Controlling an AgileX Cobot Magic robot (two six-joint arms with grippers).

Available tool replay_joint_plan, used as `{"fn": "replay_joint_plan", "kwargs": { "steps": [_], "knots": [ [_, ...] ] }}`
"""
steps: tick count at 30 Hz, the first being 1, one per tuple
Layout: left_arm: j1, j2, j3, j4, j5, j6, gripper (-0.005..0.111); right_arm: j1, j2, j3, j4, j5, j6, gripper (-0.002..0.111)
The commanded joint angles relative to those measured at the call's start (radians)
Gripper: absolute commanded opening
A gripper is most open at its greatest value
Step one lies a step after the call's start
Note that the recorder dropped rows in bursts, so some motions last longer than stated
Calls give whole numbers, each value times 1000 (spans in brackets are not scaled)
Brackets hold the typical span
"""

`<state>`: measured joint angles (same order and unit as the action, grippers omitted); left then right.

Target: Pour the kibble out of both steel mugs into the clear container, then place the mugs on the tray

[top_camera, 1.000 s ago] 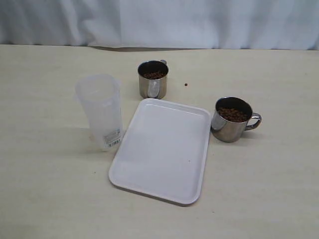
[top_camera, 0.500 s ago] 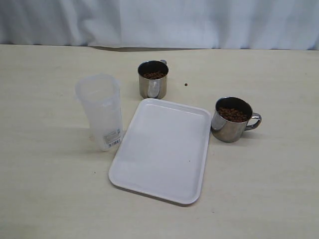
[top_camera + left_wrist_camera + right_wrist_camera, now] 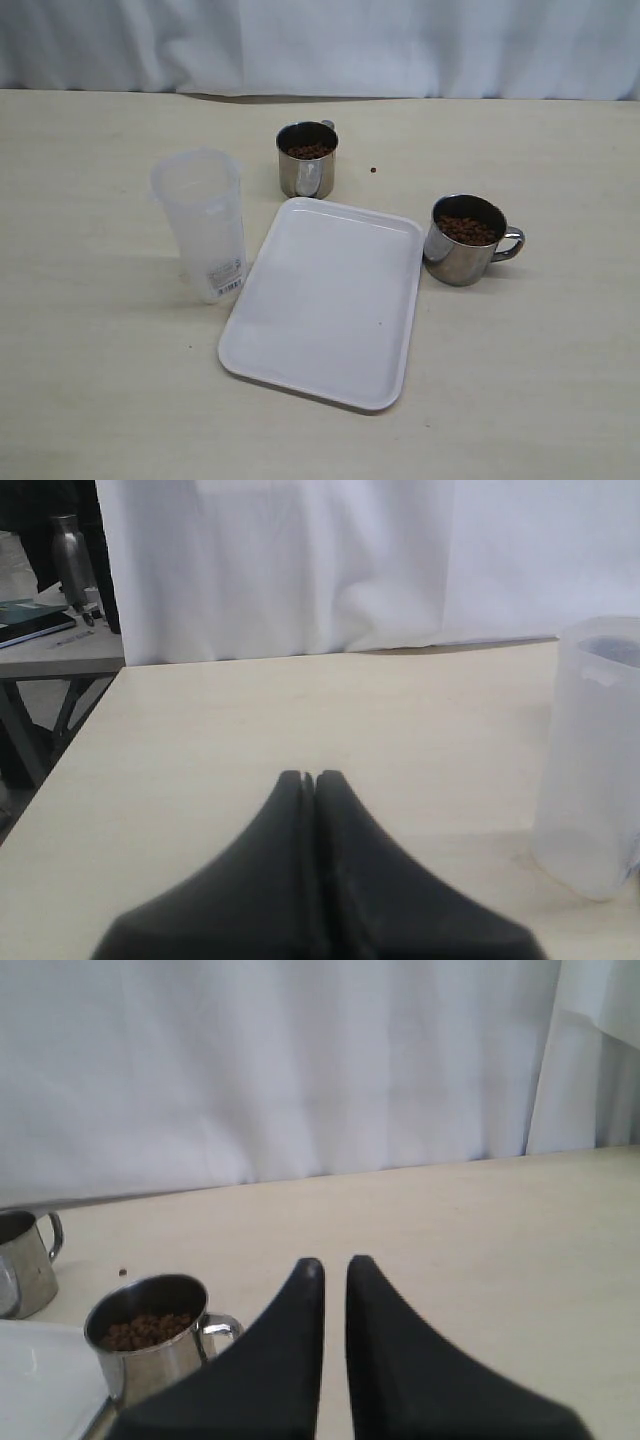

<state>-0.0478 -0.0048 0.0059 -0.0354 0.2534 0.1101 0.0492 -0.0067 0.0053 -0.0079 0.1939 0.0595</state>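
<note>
Clenching nothing, right end effector [image 3: 335, 1263] hangs near steel mug [image 3: 152, 1358]; clenched left end effector [image 3: 309, 776] near clear container [image 3: 590, 770].

Table [image 3: 100, 400]: pale beige top with a faint wood grain, flat and matte.

Directly on it:
- Tray [image 3: 320, 300] – white, rectangular, lying flat about mid-table, skewed a little to the table edge.
- Clear container [image 3: 200, 225] – upright, just beside the tray's left long edge, with a white label low on its wall.
- Rear steel mug [image 3: 307, 165] – upright, just past the tray's far edge, handle toward the back.
- Right steel mug [image 3: 462, 250] – upright at the tray's far right corner, handle pointing away from the tray; close against the rim, contact unclear.
- Stray kibble pellet [image 3: 373, 170] – alone on bare table, near the rear steel mug and to its right.
</note>
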Motion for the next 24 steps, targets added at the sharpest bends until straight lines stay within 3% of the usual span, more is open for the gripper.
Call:
{"fn": "replay_joint_plan", "kwargs": {
  "steps": [1,10,12,16,19,24],
  "knots": [
    [2,5,-6,-1,-12,-2,0,-1,7,-5,31,-261,4,6],
    [2,5,-6,-1,-12,-2,0,-1,7,-5,31,-567,4,6],
    [2,5,-6,-1,-12,-2,0,-1,7,-5,31,-630,83,6],
    [2,5,-6,-1,-12,-2,0,-1,7,-5,-18,-523,226,6],
    [2,5,-6,-3,-12,-2,0,-1,104,-5,-189,-506,401,6],
    [2,5,-6,-3,-12,-2,0,-1,417,-5,-659,-631,719,6]
  ]
}}
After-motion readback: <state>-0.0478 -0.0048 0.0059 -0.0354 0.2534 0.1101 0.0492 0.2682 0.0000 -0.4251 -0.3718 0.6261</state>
